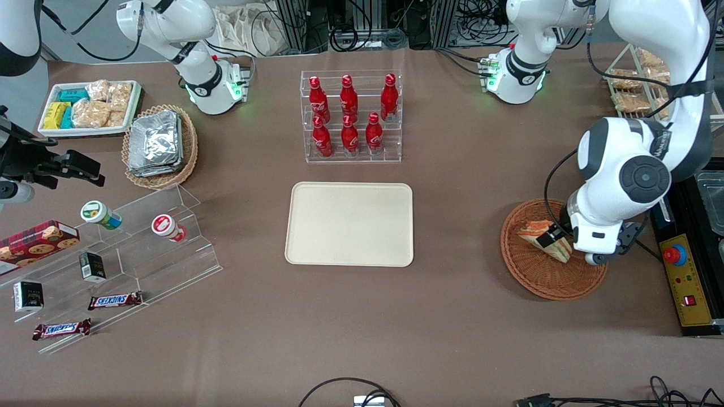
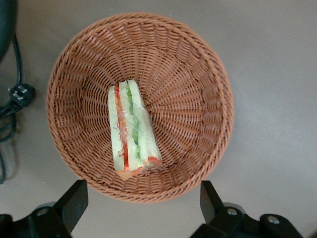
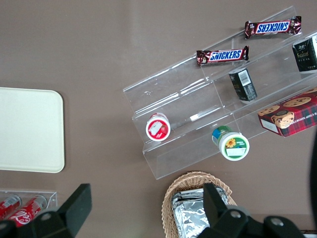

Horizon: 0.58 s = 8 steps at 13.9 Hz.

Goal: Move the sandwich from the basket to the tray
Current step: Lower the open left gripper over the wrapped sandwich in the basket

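Brown, matte tabletop [image 1: 452, 316], cluttered along the edges with cables. Reddish wicker basket [image 1: 531, 277] toward the working arm's end, holding the sandwich [image 2: 131, 130] on its side, layers showing. Left gripper [image 2: 143, 203] hovering above the basket, fingers [image 2: 74, 201] spread wide, gripping nothing. Cream tray [image 1: 349, 224] well apart, mid-table, nearer the camera than the rack of red bottles [image 1: 350, 116].

In the front view the gripper hides part of the sandwich [image 1: 534, 230].
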Each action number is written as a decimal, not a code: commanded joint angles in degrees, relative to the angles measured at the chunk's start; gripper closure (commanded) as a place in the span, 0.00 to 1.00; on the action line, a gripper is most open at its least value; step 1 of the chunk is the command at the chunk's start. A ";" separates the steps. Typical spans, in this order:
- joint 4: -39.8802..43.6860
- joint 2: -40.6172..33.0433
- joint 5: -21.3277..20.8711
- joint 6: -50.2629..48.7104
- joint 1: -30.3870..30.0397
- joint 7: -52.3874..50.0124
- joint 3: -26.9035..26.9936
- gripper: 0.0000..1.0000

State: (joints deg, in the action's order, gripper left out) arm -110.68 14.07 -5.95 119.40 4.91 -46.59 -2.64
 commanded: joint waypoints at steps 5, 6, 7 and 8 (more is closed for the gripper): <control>-8.49 -0.97 -1.00 9.17 -0.25 -5.97 1.32 0.00; -8.68 -0.28 -1.00 9.71 -0.25 -6.49 1.58 0.00; -8.59 0.43 -1.00 10.58 -0.17 -6.76 1.58 0.00; -8.76 1.13 -1.00 11.98 -0.25 -6.94 1.58 0.00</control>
State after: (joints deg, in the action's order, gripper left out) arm -118.80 14.35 -5.95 128.82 4.82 -51.62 -0.98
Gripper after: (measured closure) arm 0.000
